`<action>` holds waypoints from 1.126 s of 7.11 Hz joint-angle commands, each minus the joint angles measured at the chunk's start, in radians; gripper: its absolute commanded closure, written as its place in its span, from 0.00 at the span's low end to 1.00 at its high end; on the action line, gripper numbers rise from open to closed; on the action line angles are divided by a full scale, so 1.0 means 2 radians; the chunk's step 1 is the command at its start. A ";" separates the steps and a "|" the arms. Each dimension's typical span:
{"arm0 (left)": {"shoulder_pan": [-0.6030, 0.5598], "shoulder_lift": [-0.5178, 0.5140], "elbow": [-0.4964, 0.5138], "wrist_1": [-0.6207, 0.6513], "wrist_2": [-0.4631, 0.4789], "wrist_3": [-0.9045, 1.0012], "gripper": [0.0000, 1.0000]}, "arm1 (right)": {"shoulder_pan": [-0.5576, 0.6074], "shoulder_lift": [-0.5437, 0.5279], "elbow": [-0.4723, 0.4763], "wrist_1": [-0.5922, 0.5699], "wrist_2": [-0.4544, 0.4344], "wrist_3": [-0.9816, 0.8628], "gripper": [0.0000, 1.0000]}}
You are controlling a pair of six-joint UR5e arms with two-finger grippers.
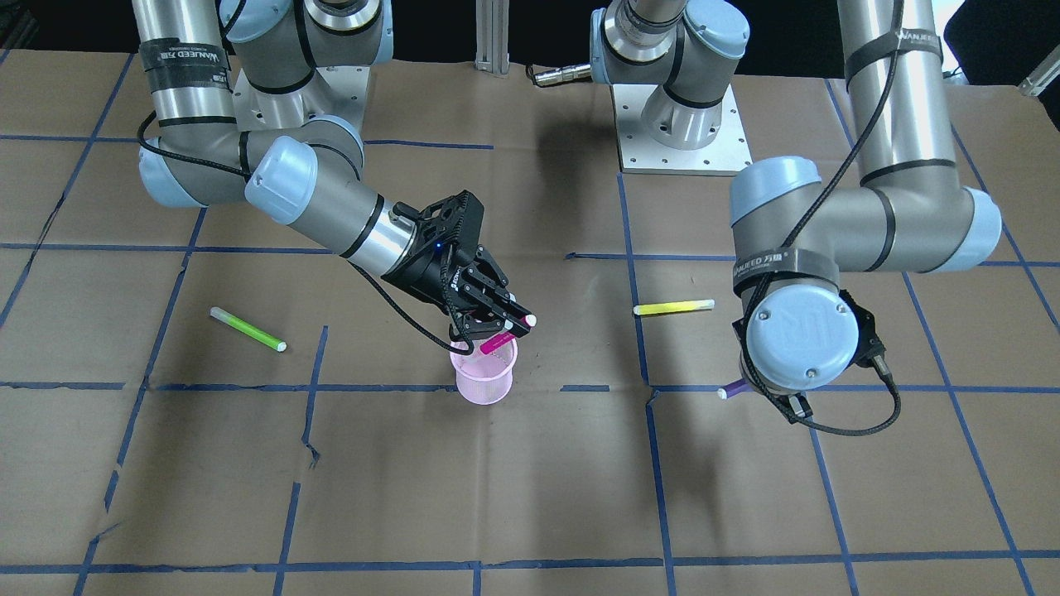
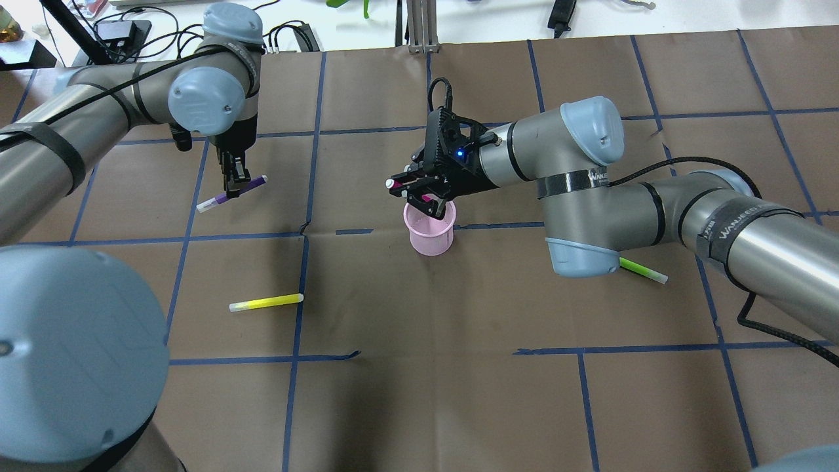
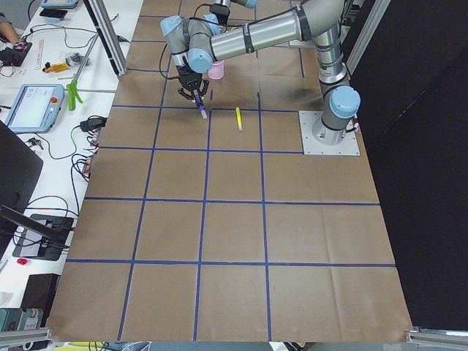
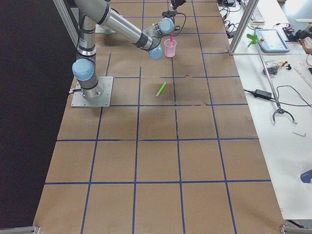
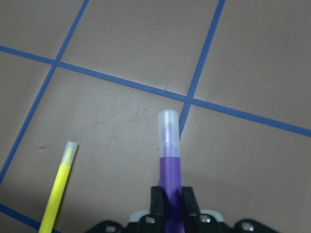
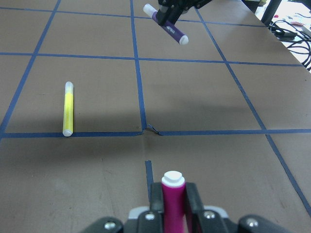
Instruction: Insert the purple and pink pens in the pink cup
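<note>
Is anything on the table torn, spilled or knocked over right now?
Only the brown paper cover stands out: it has a small tear at a tape line, between the pink cup and the yellow pen. The cup stands upright, and nothing looks spilled.

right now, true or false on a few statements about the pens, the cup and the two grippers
1. The right gripper holds the pink pen over the pink cup. True.
2. The left gripper is empty. False: it is shut on the purple pen.
3. The pink cup lies tipped over. False: it stands upright.
4. The green pen and the yellow pen lie on the table, held by neither gripper. True.
</note>
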 commanded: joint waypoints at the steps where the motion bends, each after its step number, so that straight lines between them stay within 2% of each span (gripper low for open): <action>1: 0.000 0.056 0.000 -0.013 -0.035 0.127 1.00 | 0.000 0.006 0.001 0.000 -0.004 0.003 0.76; 2: 0.000 0.069 0.001 -0.013 -0.046 0.173 1.00 | 0.000 0.011 0.001 -0.001 -0.004 0.003 0.68; 4: 0.001 0.089 0.006 -0.012 -0.080 0.269 1.00 | 0.000 0.014 0.001 -0.001 0.000 0.011 0.24; 6: 0.001 0.097 0.005 -0.012 -0.093 0.284 1.00 | -0.001 0.008 -0.002 0.001 -0.009 0.035 0.10; 8: 0.000 0.099 0.007 -0.019 -0.099 0.225 1.00 | -0.008 0.001 -0.024 0.021 -0.048 0.054 0.05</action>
